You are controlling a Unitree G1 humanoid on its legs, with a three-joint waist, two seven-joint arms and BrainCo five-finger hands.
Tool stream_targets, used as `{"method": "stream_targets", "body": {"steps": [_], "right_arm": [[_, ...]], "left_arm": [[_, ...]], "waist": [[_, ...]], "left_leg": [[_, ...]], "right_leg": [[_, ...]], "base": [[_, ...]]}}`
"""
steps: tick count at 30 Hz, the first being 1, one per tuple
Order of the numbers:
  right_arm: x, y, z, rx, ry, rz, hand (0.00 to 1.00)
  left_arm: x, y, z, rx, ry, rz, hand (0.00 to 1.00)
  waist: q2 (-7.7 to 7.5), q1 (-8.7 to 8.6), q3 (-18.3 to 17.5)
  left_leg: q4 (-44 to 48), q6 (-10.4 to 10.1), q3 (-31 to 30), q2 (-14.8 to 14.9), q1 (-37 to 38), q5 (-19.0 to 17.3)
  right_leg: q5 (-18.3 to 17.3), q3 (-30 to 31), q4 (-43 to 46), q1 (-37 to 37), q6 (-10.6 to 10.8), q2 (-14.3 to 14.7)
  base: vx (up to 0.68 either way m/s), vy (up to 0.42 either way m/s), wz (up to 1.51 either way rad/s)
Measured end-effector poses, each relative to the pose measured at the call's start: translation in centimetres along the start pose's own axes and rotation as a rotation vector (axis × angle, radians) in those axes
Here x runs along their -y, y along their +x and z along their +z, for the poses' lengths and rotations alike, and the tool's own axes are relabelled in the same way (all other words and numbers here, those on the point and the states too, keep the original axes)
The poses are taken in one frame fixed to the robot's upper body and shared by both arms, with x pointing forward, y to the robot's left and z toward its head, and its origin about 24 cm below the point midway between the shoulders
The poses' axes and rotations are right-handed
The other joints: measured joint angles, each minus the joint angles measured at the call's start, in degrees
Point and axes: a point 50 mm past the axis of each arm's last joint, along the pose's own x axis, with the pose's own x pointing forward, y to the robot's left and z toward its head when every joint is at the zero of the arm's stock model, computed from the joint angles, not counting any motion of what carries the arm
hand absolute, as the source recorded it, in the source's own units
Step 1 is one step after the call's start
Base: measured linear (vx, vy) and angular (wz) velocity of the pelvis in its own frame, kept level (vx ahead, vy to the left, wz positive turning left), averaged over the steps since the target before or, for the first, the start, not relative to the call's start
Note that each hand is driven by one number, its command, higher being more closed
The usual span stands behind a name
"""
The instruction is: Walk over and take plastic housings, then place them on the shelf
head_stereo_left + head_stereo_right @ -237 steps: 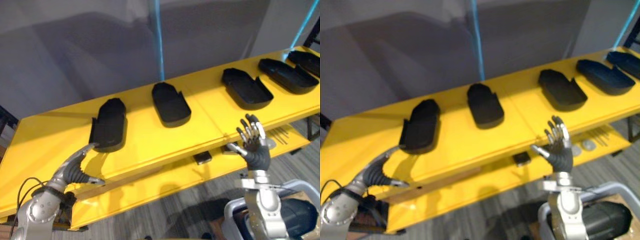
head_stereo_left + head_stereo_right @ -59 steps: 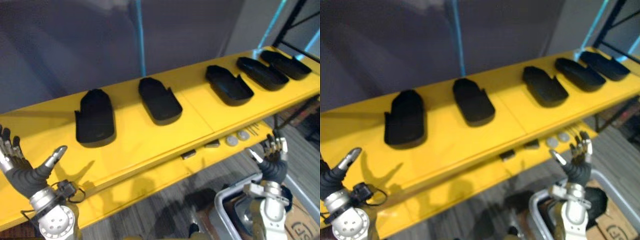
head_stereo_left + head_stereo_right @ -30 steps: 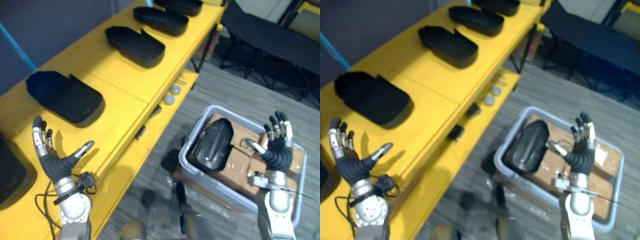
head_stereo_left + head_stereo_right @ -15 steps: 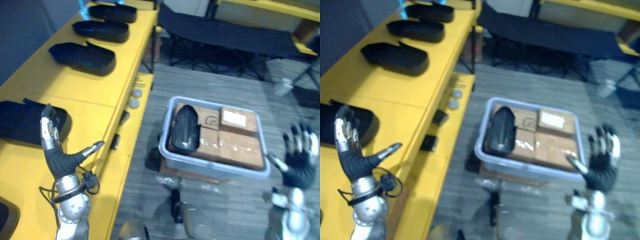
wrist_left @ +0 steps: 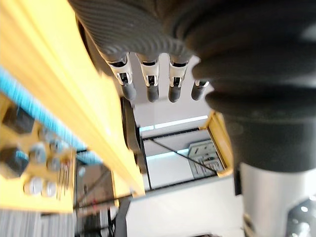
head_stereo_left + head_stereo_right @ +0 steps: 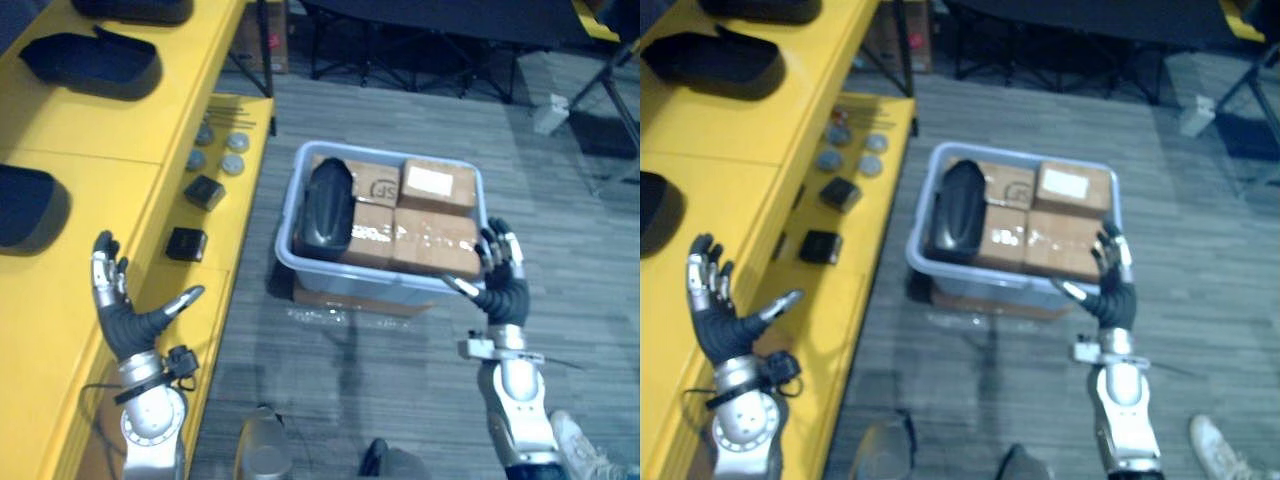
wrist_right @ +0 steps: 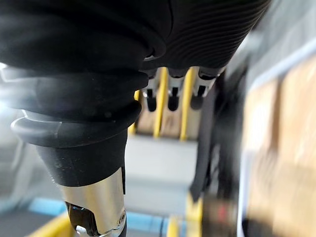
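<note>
Left eye view: right hand [image 6: 500, 293] raised, fingers spread wide, holding nothing, close to the near right corner of a grey bin [image 6: 345, 283]; contact unclear. One black plastic housing [image 6: 325, 205] lies in the bin, ahead and left of that hand, beside cardboard boxes [image 6: 435, 240]. Left hand [image 6: 125, 325] is also spread and empty, over the yellow shelf [image 6: 100, 180] edge. More housings [image 6: 95, 65] sit on the shelf, well ahead of the left hand.
</note>
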Motion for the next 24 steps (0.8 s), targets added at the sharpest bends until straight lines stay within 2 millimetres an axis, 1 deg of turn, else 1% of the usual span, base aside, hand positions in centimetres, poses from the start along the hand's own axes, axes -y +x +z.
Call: {"method": "stream_targets", "body": {"steps": [1, 2, 3, 4, 5, 6, 7, 8, 9, 10, 11, 12, 13, 14, 15, 16, 17, 18, 20, 21, 22, 23, 24], "right_arm": [[0.6, 0.6, 0.4, 0.033, -0.002, -0.047, 0.00], [1.0, 0.9, 0.7, 0.051, -0.001, -0.075, 0.00], [1.3, 1.3, 0.8, 0.058, 0.007, -0.104, 0.00], [1.5, 1.4, 0.7, 0.055, 0.007, -0.119, 0.00], [1.5, 1.9, 0.3, 0.038, 0.009, -0.132, 0.00], [1.2, 2.6, -0.4, 0.014, 0.023, -0.145, 0.00], [0.8, 3.1, -0.7, 0.003, 0.039, -0.147, 0.00], [-0.8, 5.2, -0.8, -0.011, 0.070, -0.129, 0.00], [-1.1, 5.6, -0.8, -0.013, 0.077, -0.126, 0.00], [-2.2, 7.3, -0.3, -0.004, 0.099, -0.117, 0.00], [-2.6, 8.1, 0.0, 0.003, 0.099, -0.114, 0.00], [-3.6, 9.7, 0.7, 0.012, 0.105, -0.096, 0.00], [-4.6, 11.0, 1.5, 0.028, 0.118, -0.071, 0.00], [-5.0, 11.6, 1.9, 0.039, 0.126, -0.062, 0.00], [-5.7, 12.5, 2.7, 0.060, 0.139, -0.051, 0.00], [-6.3, 13.7, 3.7, 0.085, 0.145, -0.042, 0.00], [-6.6, 14.7, 4.8, 0.118, 0.147, -0.037, 0.00], [-6.7, 15.1, 5.3, 0.132, 0.146, -0.040, 0.00], [-7.2, 16.6, 7.4, 0.188, 0.149, -0.053, 0.00], [-7.5, 17.0, 8.0, 0.200, 0.148, -0.055, 0.00], [-7.8, 17.7, 8.9, 0.219, 0.142, -0.063, 0.00], [-8.1, 18.4, 9.9, 0.236, 0.140, -0.075, 0.00], [-8.1, 18.8, 10.4, 0.244, 0.135, -0.082, 0.00]], "left_arm": [[0.2, 0.1, 0.2, 0.014, -0.008, -0.003, 0.00], [0.8, 0.4, 0.4, 0.032, -0.027, -0.011, 0.00], [1.8, 0.8, 0.7, 0.060, -0.049, -0.037, 0.00], [2.4, 1.1, 0.7, 0.072, -0.055, -0.055, 0.00], [3.7, 1.4, 0.6, 0.079, -0.074, -0.091, 0.00], [4.9, 1.5, 0.4, 0.076, -0.094, -0.134, 0.00], [5.4, 1.5, 0.4, 0.074, -0.102, -0.156, 0.00], [6.7, 1.4, 0.5, 0.080, -0.122, -0.251, 0.00], [6.9, 1.4, 0.5, 0.078, -0.127, -0.266, 0.00], [8.1, 1.2, 0.3, 0.065, -0.141, -0.345, 0.00], [8.8, 1.1, 0.0, 0.034, -0.159, -0.382, 0.00], [9.9, 0.6, -1.1, -0.034, -0.153, -0.453, 0.00], [10.7, -0.2, -2.7, -0.120, -0.118, -0.520, 0.00], [11.1, -0.8, -3.8, -0.177, -0.092, -0.553, 0.00], [11.3, -1.7, -5.6, -0.270, -0.046, -0.583, 0.00], [11.4, -3.0, -7.8, -0.385, 0.015, -0.611, 0.00], [11.0, -4.0, -9.6, -0.477, 0.069, -0.618, 0.00], [10.7, -4.5, -10.4, -0.513, 0.094, -0.614, 0.00], [9.2, -6.1, -13.1, -0.636, 0.196, -0.586, 0.00], [8.9, -6.4, -13.7, -0.661, 0.219, -0.573, 0.00], [8.1, -6.9, -14.6, -0.703, 0.252, -0.550, 0.00], [7.3, -7.4, -15.3, -0.736, 0.277, -0.524, 0.00], [7.0, -7.7, -15.6, -0.744, 0.286, -0.517, 0.00]], "waist": [[0.25, -0.69, 1.61], [0.11, -1.65, 3.01], [-0.07, -2.27, 4.32], [-0.04, -2.34, 4.60], [0.01, -2.70, 4.77], [-0.01, -3.02, 4.78], [0.00, -2.99, 4.78], [0.04, -2.78, 4.78], [0.04, -2.66, 4.78], [0.12, -1.38, 4.82], [0.36, -0.94, 4.95], [0.63, -0.01, 5.10], [0.65, 1.21, 5.12], [0.64, 1.86, 5.12], [0.64, 2.49, 5.12], [0.65, 2.99, 5.12], [0.65, 3.56, 5.13], [0.71, 4.12, 5.16], [0.95, 6.02, 5.37], [1.04, 6.44, 5.45], [1.41, 7.45, 5.66], [1.84, 7.86, 5.89], [2.09, 8.25, 6.06]], "left_leg": [[-1.44, -0.49, -0.07, -0.10, -0.29, 0.25], [-2.02, -0.94, -0.16, -0.42, -1.03, 0.50], [-2.34, -1.82, -0.32, -0.90, -2.19, 1.00], [-2.59, -2.13, -0.37, -1.21, -2.93, 1.20], [-2.56, -2.49, -1.14, -2.11, -4.29, 1.47], [-2.56, -2.24, -1.98, -3.10, -5.19, 1.87], [-2.53, -2.10, -2.28, -3.57, -5.63, 2.10], [-2.50, -1.69, -3.42, -4.93, -7.62, 2.90], [-2.50, -1.53, -3.59, -5.14, -8.03, 3.04], [-2.41, -1.23, -4.10, -5.86, -9.39, 3.83], [-2.30, -1.03, -4.74, -6.18, -10.17, 4.11], [-1.98, -0.73, -5.64, -6.59, -11.36, 4.51], [-1.58, -0.63, -6.61, -6.90, -12.23, 4.64], [-1.47, -0.53, -6.81, -7.04, -12.55, 4.71], [-1.40, -0.33, -7.47, -7.39, -13.03, 4.85], [-1.32, -0.07, -8.38, -7.84, -13.81, 5.13], [-1.08, 0.00, -9.33, -8.09, -14.82, 5.24], [-0.72, 0.00, -9.62, -8.10, -15.34, 5.24], [0.51, 0.01, -11.42, -8.14, -16.98, 5.24], [0.53, 0.01, -11.57, -8.14, -17.18, 5.24], [0.56, 0.01, -12.10, -8.17, -17.53, 5.24], [0.85, 0.00, -12.71, -8.34, -18.24, 5.24], [1.07, 0.00, -12.91, -8.40, -18.66, 5.24]], "right_leg": [[-0.05, 0.93, -0.44, -1.87, -0.10, 0.28], [-0.06, 1.15, -0.99, -2.93, -0.11, 0.21], [-0.09, 1.77, -1.59, -4.49, -0.20, -0.05], [-0.06, 1.78, -1.74, -5.32, -0.29, -0.28], [0.12, 1.70, -1.68, -6.58, -0.52, -0.82], [0.37, 1.48, -1.40, -7.23, -0.38, -1.52], [0.49, 1.31, -1.25, -7.55, -0.31, -1.73], [1.11, 0.34, -1.16, -8.79, -0.07, -2.97], [1.25, 0.21, -1.19, -9.05, -0.04, -3.13], [1.93, 0.05, -1.53, -10.08, 0.20, -3.61], [2.32, -0.20, -1.91, -10.22, 0.30, -3.73], [2.98, -1.26, -2.65, -10.27, 0.48, -3.98], [3.44, -1.59, -3.31, -10.27, 0.53, -4.00], [3.76, -1.68, -3.67, -10.23, 0.65, -4.01], [4.08, -2.07, -4.21, -10.06, 0.79, -4.10], [4.43, -3.09, -4.89, -9.82, 0.85, -4.31], [4.86, -3.76, -5.43, -9.87, 0.75, -4.30], [5.11, -4.21, -5.75, -9.86, 0.74, -4.22], [5.91, -4.69, -6.88, -9.88, 0.78, -3.83], [6.20, -4.79, -7.12, -9.90, 0.71, -3.74], [6.79, -5.19, -7.55, -9.88, 0.54, -3.56], [6.87, -6.02, -7.77, -9.89, 0.59, -3.60], [6.87, -6.15, -7.79, -10.02, 0.59, -3.60]], "base": [[-0.21, -0.087, -0.64], [-0.27, -0.050, -0.59], [-0.22, -0.014, -0.32], [-0.20, 0.021, -0.17], [-0.16, 0.049, 0.07], [-0.14, 0.059, 0.19], [-0.14, 0.087, 0.40], [-0.10, 0.064, 0.32], [-0.11, 0.084, 0.36], [-0.06, 0.046, 0.21], [-0.07, 0.063, 0.35], [-0.04, 0.049, 0.35], [-0.02, 0.047, 0.30], [0.00, 0.036, 0.21], [0.00, 0.037, 0.29], [0.00, 0.036, 0.40], [0.00, 0.033, 0.36], [0.00, 0.023, 0.24], [-0.03, -0.008, 0.11], [-0.04, -0.003, 0.08], [-0.05, 0.027, 0.14], [-0.06, 0.027, 0.17], [-0.08, 0.023, 0.18]]}}
